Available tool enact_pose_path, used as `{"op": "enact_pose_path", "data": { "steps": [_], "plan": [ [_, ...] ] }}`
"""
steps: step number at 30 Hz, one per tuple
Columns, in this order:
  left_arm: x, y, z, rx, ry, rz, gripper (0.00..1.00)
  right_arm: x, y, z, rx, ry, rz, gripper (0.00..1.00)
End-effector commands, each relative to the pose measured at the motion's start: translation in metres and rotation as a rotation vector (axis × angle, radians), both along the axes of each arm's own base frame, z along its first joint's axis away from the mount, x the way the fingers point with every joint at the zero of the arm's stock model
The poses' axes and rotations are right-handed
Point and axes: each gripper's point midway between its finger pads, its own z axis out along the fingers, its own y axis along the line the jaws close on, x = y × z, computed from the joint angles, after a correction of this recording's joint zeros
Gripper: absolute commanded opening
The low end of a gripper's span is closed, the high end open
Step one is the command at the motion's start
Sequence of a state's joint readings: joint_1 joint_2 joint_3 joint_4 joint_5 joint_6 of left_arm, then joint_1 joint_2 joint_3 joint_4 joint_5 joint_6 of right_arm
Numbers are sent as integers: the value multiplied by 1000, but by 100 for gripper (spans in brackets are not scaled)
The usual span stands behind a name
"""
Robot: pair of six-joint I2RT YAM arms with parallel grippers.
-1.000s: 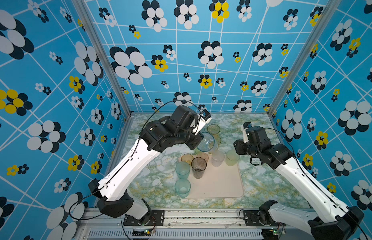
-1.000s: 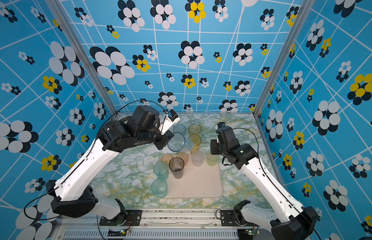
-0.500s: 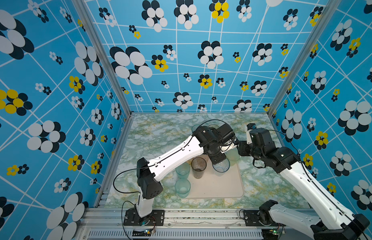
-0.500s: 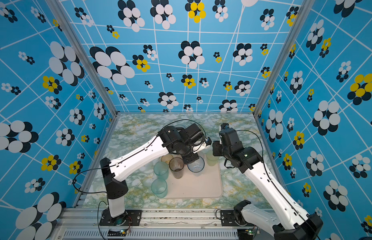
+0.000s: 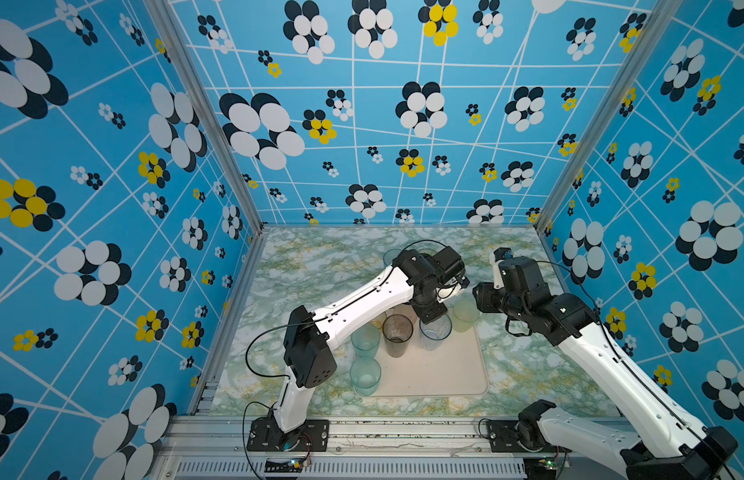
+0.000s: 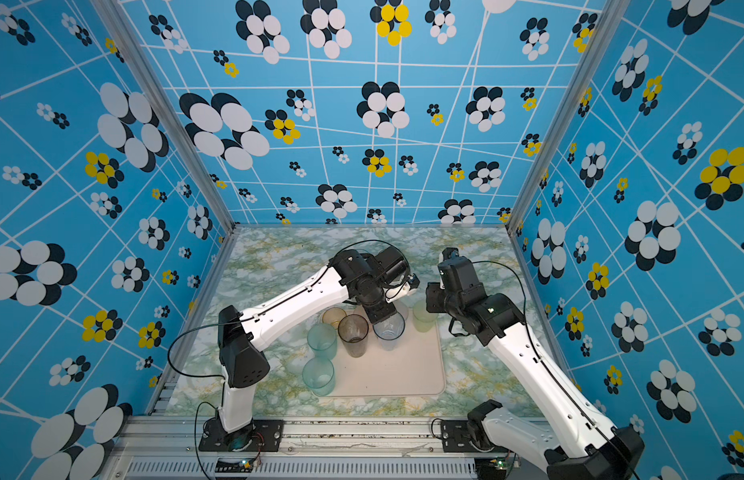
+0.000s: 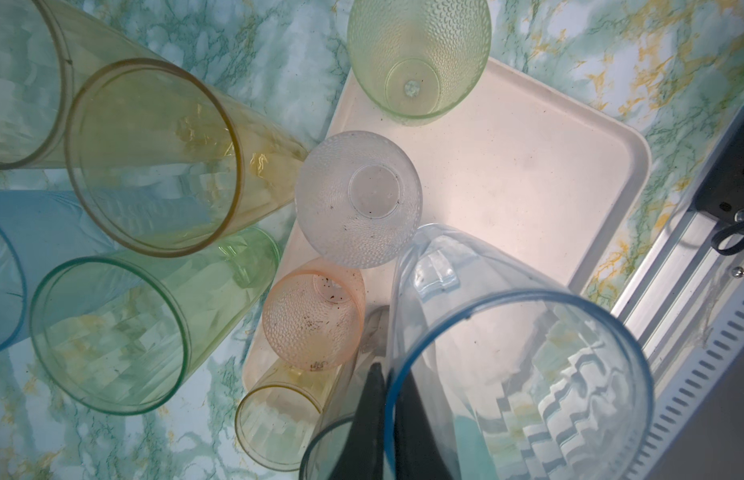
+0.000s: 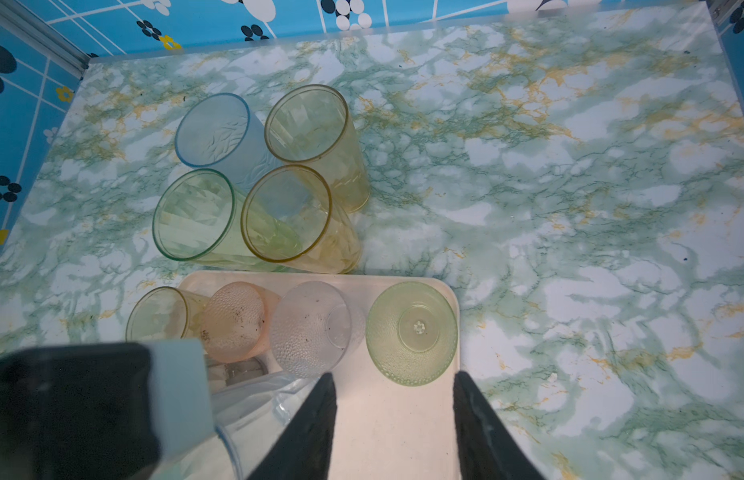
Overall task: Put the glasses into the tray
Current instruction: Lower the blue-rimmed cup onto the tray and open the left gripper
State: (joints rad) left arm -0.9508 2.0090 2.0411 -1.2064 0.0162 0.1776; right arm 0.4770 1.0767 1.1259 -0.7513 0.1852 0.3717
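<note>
1. Your left gripper [image 7: 386, 376] is pinching the rim of the blue-rimmed tumbler [image 7: 520, 374]. One finger is sitting inside the wall and one outside, so the jaws are clamped on it.
2. In both top views you are holding the blue-rimmed tumbler [image 5: 435, 334] upright over the tray [image 5: 445, 374], between the grey tumbler [image 5: 397, 334] and the green short tumbler [image 5: 465, 313]. You cannot tell whether its base is touching the tray.
3. Your right gripper [image 8: 394, 376] is hanging over the tray's far right part with its fingers apart and nothing between them, just beside the green short tumbler [image 8: 411, 332].
4. The green short tumbler, the clear short tumbler [image 8: 312, 328] and the pink short tumbler [image 8: 237, 320] are standing in a row along the tray's far edge.
5. The amber short tumbler [image 8: 158, 316] is standing at the tray's far left corner. You cannot tell whether it is inside the rim.
6. The two teal tumblers [image 6: 321, 340] [image 6: 318, 376] are standing along the tray's left edge, one behind the other.
7. The four tall tumblers [image 8: 287, 214], in blue, green and amber, are standing tightly clustered on the marble table [image 8: 569, 208] beyond the tray.
</note>
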Motion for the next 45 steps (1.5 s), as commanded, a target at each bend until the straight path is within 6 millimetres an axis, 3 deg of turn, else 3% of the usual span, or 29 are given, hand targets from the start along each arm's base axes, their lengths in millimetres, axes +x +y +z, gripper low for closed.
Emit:
{"op": "enact_pose_path", "data": {
  "steps": [1, 22, 38, 45],
  "plan": [
    [3, -2, -17, 10, 33, -5, 0, 2, -2, -8, -16, 24, -5, 48],
    [4, 6, -43, 51, 80, 13, 0, 9, 4, -18, -13, 53, 10, 48],
    [6, 13, -46, 55, 71, 36, 0, 9, 7, -15, 0, 50, 20, 48],
    [9, 15, -39, 41, 48, 40, 9, 10, 9, -15, 8, 53, 24, 48]
  ]
}}
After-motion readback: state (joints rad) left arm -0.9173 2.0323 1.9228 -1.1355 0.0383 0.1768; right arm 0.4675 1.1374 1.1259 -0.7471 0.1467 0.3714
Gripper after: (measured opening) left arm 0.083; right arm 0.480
